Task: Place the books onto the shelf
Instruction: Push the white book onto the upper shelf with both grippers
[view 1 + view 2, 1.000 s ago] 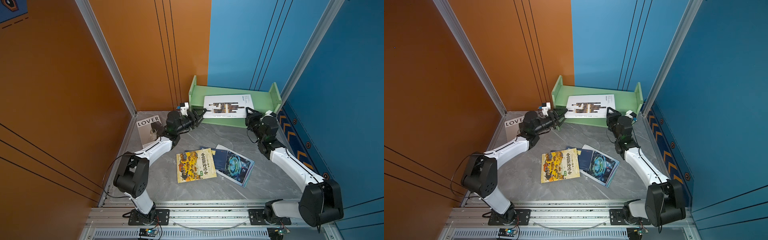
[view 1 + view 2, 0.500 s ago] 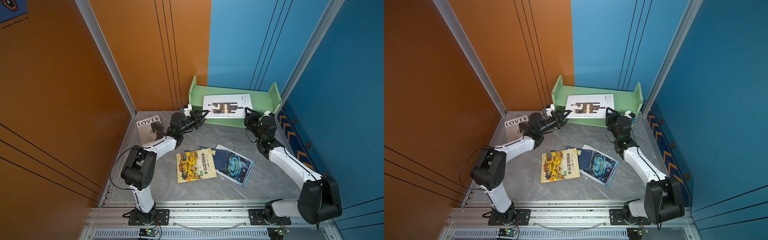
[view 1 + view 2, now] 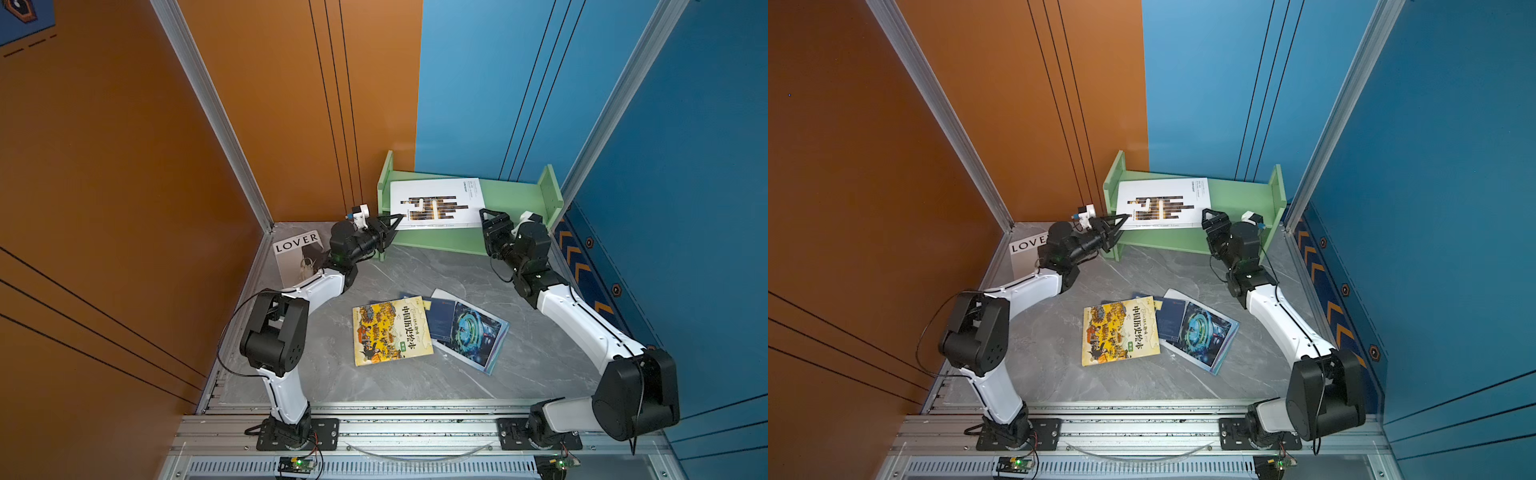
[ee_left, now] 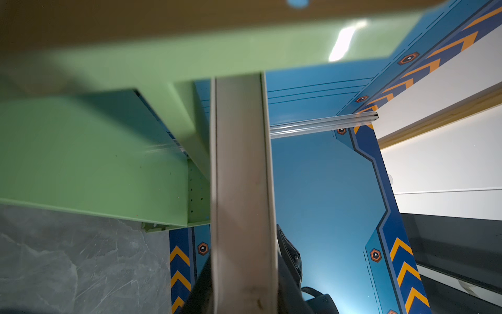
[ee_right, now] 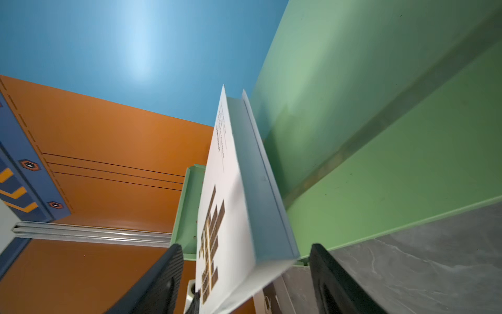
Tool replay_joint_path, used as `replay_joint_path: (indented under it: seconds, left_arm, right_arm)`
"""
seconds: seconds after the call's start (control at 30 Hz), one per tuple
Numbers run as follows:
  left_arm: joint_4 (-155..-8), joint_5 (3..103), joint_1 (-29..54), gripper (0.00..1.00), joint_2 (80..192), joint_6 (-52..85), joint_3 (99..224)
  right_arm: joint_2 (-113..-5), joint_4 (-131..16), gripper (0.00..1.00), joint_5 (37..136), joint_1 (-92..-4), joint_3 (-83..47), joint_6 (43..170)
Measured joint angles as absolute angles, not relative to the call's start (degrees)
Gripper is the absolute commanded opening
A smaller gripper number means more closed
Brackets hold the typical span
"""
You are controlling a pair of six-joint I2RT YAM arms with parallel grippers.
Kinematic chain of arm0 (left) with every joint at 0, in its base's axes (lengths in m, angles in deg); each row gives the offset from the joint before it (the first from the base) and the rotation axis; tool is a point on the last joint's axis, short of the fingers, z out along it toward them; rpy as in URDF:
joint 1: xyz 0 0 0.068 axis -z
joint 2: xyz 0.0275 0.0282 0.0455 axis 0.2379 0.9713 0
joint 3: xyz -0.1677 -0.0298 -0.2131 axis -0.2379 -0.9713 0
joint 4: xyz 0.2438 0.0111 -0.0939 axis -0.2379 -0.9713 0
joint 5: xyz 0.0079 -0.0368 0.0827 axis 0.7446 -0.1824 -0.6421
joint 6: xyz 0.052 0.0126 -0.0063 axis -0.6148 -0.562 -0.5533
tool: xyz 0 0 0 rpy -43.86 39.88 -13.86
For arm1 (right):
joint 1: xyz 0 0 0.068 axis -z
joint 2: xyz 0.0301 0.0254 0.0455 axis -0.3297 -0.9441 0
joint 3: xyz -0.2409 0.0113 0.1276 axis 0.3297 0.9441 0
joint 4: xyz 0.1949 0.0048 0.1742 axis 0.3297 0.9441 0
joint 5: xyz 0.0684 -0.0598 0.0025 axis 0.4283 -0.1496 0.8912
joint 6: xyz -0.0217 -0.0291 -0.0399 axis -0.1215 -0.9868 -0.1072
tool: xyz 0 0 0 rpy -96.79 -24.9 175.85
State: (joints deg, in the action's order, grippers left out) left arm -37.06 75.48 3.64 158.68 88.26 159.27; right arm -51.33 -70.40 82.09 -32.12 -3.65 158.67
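Observation:
A thick white book (image 3: 436,203) (image 3: 1160,203) with brown bars lies flat on the left part of the light green shelf (image 3: 513,199) (image 3: 1239,197). My left gripper (image 3: 392,222) (image 4: 244,285) is shut on the book's front left corner; its edge (image 4: 241,190) runs between the jaws. My right gripper (image 3: 487,218) (image 5: 244,274) is open, its fingers (image 5: 160,277) on either side of the book's right corner (image 5: 231,217) and apart from it. On the floor lie a yellow book (image 3: 390,330), a navy one (image 3: 440,318) and a teal one (image 3: 471,332), overlapping.
The white "LOVER" book (image 3: 297,253) (image 3: 1027,249) lies by the orange wall, behind my left arm. The shelf stands against the blue back wall, between the orange wall and the chevron-marked side wall (image 3: 582,266). Grey floor (image 3: 436,270) separates shelf and books.
My right gripper has opened and let go of the white book. My left gripper has closed on its left corner. The book has slid left along the shelf.

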Motion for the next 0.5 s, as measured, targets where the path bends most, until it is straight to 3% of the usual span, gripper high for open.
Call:
replay_joint_path:
  seconds: [0.5]
  left_arm:
    - [-44.0,78.0,1.0,0.23,162.3,89.1,168.7]
  right_arm:
    - [-57.1,-60.9,0.83,82.5,-31.2,-15.3,136.0]
